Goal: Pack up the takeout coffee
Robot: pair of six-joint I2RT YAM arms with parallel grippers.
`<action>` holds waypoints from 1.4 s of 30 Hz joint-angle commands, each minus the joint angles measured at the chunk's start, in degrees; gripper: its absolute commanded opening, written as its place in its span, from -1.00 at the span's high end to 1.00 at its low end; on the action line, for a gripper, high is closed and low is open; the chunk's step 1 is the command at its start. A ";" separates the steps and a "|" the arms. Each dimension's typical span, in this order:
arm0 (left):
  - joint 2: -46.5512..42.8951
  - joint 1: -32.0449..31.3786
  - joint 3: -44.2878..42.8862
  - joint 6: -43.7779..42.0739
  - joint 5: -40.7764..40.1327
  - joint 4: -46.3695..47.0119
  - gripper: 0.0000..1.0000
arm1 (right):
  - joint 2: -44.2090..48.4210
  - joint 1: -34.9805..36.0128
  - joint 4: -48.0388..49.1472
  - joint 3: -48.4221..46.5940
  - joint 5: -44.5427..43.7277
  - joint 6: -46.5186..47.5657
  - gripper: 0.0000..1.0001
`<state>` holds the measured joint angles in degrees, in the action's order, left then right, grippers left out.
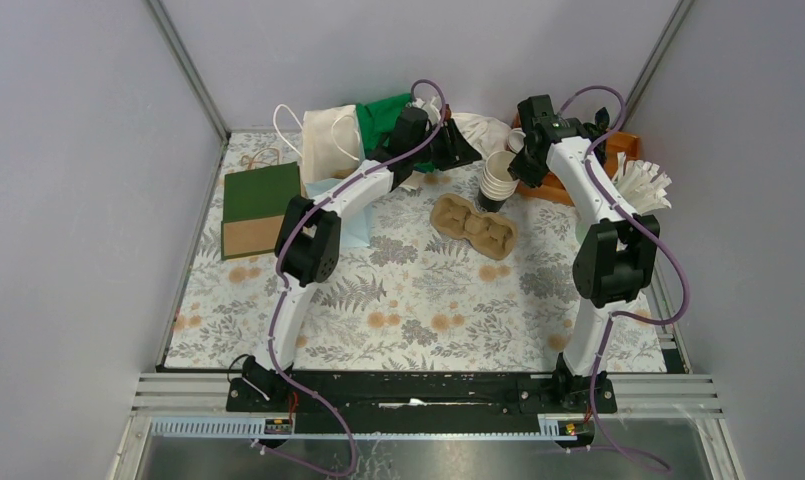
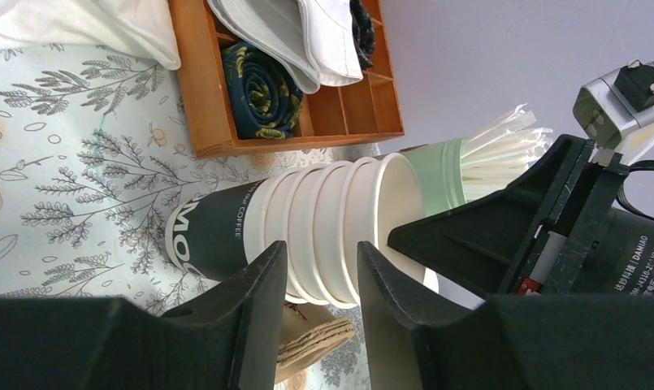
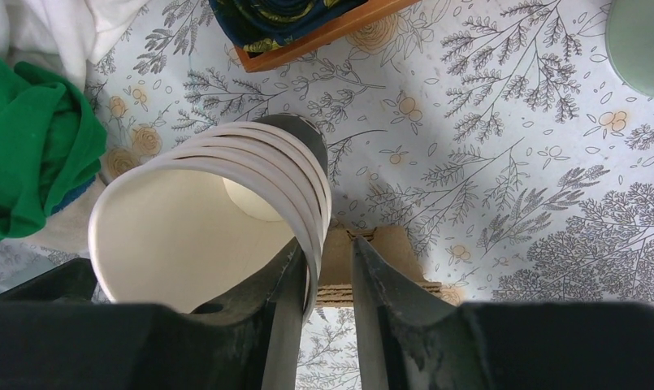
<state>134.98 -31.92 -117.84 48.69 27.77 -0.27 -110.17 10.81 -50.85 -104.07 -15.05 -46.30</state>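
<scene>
No lidded takeout coffee shows in any view. A stack of lidless paper cups (image 1: 495, 180) (image 2: 323, 211) (image 3: 185, 227), its lowest cup dark, stands behind the brown pulp tray (image 1: 473, 225) (image 2: 315, 337) (image 3: 339, 260). My right gripper (image 1: 518, 170) (image 3: 327, 244) is open astride the top cup's rim. One finger is inside the cup, and the other is outside with a gap to the rim. My left gripper (image 1: 458, 150) (image 2: 322, 248) is open at the stack's left side, its tips close to the rims. Whether they touch is unclear.
A wooden divided box (image 1: 618, 150) (image 2: 210, 89) holding cloths sits at the back right. Beside it is a green cup of wrapped straws (image 1: 643, 185) (image 2: 445, 166). A green cloth (image 1: 388, 115) (image 3: 31, 138) and a white tote (image 1: 328, 140) lie at the back. A green-and-brown paper bag (image 1: 261, 205) lies on the left.
</scene>
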 commanded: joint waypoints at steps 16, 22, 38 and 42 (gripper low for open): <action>-4.92 0.37 4.28 2.71 3.44 4.94 0.03 | 0.61 1.21 -2.36 -7.37 1.93 1.48 0.43; -4.10 0.46 4.12 3.05 3.51 4.87 0.04 | -0.44 1.48 -2.42 -8.42 2.59 1.55 0.58; -2.79 0.46 3.34 2.11 3.09 3.10 0.08 | -2.75 2.08 -2.86 -9.31 2.70 1.97 0.52; -2.55 0.46 3.10 1.24 2.78 1.97 0.09 | -2.53 2.11 -3.29 -10.11 3.12 1.74 0.91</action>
<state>134.67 -31.77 -113.80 51.09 30.26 0.80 -112.79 12.21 -52.97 -111.37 -12.75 -44.58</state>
